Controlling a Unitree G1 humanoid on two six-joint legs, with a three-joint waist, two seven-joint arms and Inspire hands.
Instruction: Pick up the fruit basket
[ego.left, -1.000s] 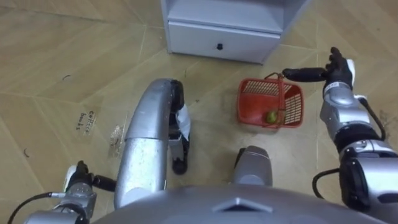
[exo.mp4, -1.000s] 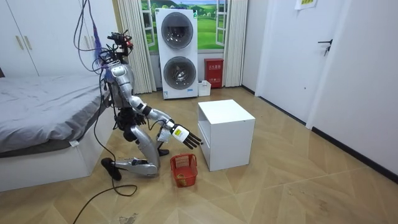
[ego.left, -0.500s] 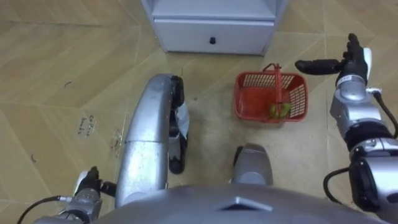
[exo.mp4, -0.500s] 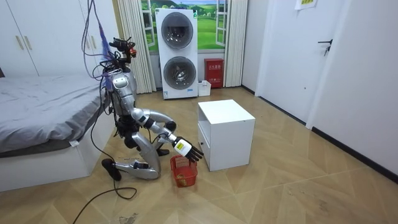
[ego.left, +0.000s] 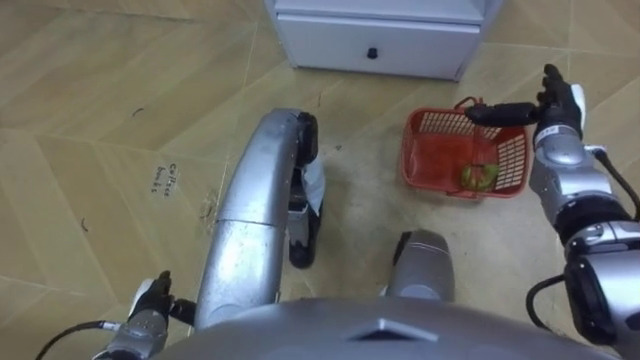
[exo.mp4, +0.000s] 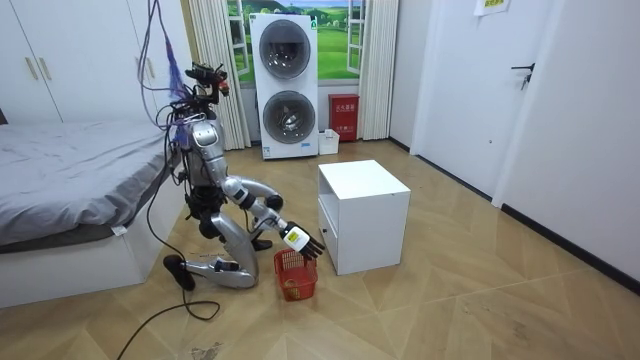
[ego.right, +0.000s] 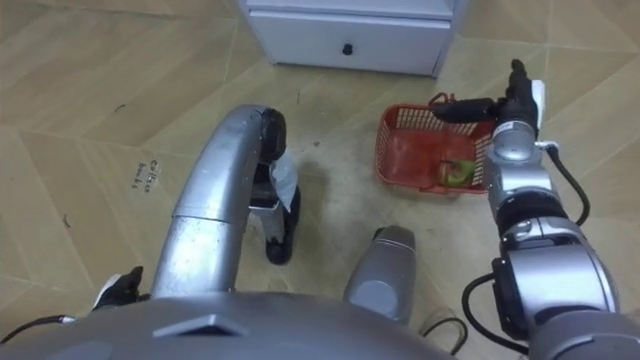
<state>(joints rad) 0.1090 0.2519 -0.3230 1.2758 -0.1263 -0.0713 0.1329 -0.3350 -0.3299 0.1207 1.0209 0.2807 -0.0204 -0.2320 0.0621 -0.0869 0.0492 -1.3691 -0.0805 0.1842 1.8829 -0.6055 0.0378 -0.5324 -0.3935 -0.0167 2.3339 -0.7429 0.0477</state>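
A red plastic fruit basket (ego.left: 440, 160) stands on the wooden floor in front of a white cabinet, its handle (ego.left: 468, 104) raised. A green fruit (ego.left: 479, 177) lies in its right part. My right hand (ego.left: 551, 105) is open at the basket's far right corner, fingers straight, the thumb reaching left to the top of the handle. Whether it touches the handle I cannot tell. In the room view I kneel by the basket (exo.mp4: 296, 274) with the right hand (exo.mp4: 301, 241) just above it. My left hand (ego.left: 149, 307) hangs low at my left side.
The white cabinet (ego.left: 380, 45) with a knobbed drawer stands right behind the basket. A bed (exo.mp4: 70, 190) is behind me and stacked washing machines (exo.mp4: 285, 85) stand by the far wall. Bare floor lies to my left.
My right hand has moved up and inward until its thumb is over the basket's handle. My torso has leaned toward the basket and the eye views shifted with it. The basket stayed put.
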